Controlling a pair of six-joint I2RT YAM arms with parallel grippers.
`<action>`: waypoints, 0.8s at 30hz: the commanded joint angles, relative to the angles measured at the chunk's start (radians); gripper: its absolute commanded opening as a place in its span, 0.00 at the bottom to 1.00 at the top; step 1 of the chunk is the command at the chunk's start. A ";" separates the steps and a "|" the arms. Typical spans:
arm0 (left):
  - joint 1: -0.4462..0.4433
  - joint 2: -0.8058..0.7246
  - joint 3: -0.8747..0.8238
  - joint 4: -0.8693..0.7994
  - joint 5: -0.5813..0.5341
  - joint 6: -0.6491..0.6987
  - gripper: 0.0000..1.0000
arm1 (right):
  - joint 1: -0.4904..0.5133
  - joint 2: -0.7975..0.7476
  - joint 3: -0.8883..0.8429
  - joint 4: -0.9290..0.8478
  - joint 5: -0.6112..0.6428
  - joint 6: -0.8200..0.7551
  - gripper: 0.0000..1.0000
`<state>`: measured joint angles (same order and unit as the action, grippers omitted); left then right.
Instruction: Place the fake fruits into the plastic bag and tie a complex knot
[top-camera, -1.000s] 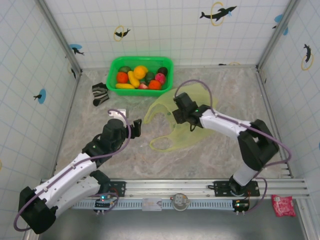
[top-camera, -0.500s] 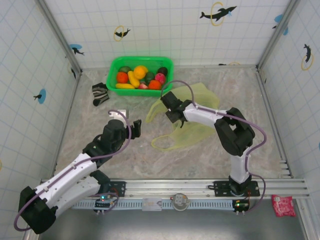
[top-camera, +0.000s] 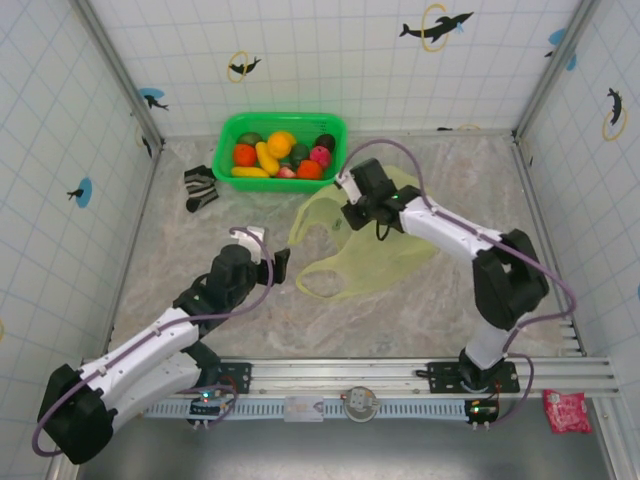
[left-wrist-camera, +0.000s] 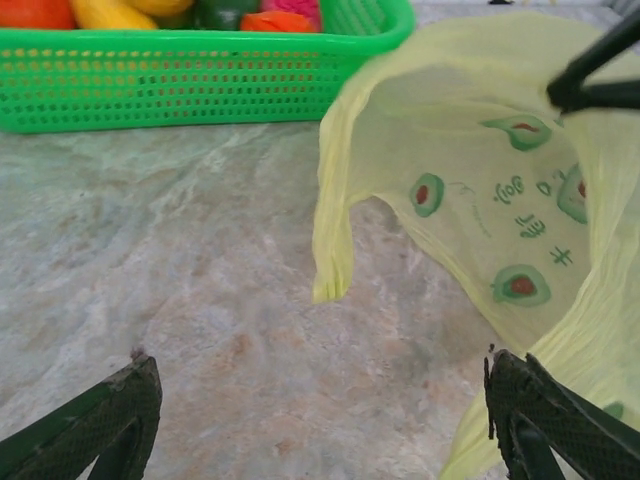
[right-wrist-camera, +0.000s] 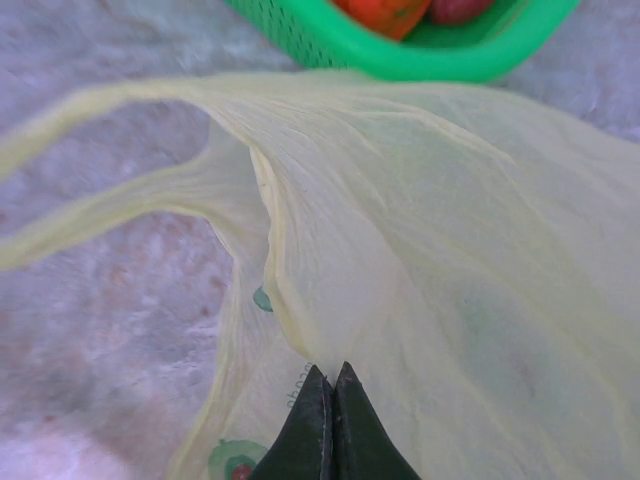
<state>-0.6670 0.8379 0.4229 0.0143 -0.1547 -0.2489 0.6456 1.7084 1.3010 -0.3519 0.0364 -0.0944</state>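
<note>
fake fruits (top-camera: 280, 155) all lie in the green basket (top-camera: 228, 135); right gripper (right-wrist-camera: 333, 380) pinches the plastic bag (top-camera: 375, 262) rim, left gripper (top-camera: 270, 252) gapes empty; filling and knot not yet begun

Green characters (left-wrist-camera: 522, 190) printed on plastic bag (left-wrist-camera: 450, 110), between fruit icons (left-wrist-camera: 518, 285): wrinkled, can't read them.

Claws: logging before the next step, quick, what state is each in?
Left claw: open, empty.
Right claw: closed, pinching the plastic bag.
</note>
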 joint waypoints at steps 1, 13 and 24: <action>0.000 -0.003 -0.015 0.149 0.044 0.147 0.86 | -0.032 -0.093 -0.070 0.069 -0.161 -0.011 0.00; 0.000 0.102 -0.161 0.675 0.416 0.302 0.85 | -0.175 -0.344 -0.327 0.338 -0.392 0.126 0.00; -0.026 0.229 -0.068 0.740 0.500 0.384 0.80 | -0.182 -0.396 -0.357 0.377 -0.412 0.154 0.00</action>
<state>-0.6754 1.0443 0.2977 0.6857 0.2970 0.0879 0.4637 1.3445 0.9707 -0.0223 -0.3531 0.0380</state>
